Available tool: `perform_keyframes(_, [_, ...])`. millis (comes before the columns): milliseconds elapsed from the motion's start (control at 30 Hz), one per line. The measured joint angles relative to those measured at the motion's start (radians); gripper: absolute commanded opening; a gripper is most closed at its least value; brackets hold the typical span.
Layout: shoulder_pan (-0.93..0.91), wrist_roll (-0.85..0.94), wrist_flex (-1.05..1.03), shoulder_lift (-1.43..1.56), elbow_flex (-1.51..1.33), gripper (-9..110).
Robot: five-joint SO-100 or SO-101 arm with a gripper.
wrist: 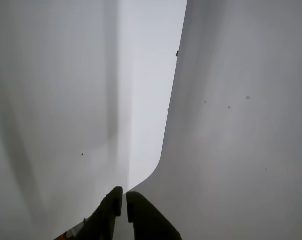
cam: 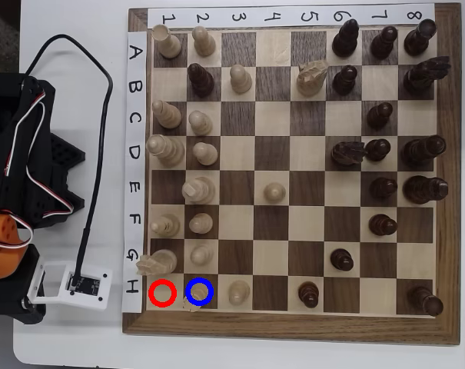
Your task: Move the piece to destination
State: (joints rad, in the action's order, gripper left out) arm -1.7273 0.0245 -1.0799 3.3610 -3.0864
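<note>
The end effector enters the wrist view at 6 o'clock as two dark fingers, drawn together with only a thin slit between them and nothing held. That view shows only plain white surface; no chess piece appears in it. In the overhead view the black arm sits off the board at 9 o'clock, well apart from the pieces.

The brown-and-cream wooden chessboard carries the destination, a dark-brown square marked with a blue ring, near its 7 o'clock corner. A light square marked with a red ring lies just beside it at 9 o'clock. Which pale piece is meant cannot be read with certainty. The likeliest is the pale cream wooden rook, which stands inside the blue ring.

Handling judgement: the piece should be light, rigid and not fragile, but smooth turned wood may slip and its narrow form tips easily. Grip it across the neck, below the rook's head, with the fingers vertical. The pale horse-head knight stands at 10 o'clock from the destination; keep clear of it.
</note>
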Motion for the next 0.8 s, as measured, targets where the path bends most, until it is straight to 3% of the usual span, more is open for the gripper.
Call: perform_keyframes(800, [0.000, 0.000, 0.000, 0.000, 0.000, 1])
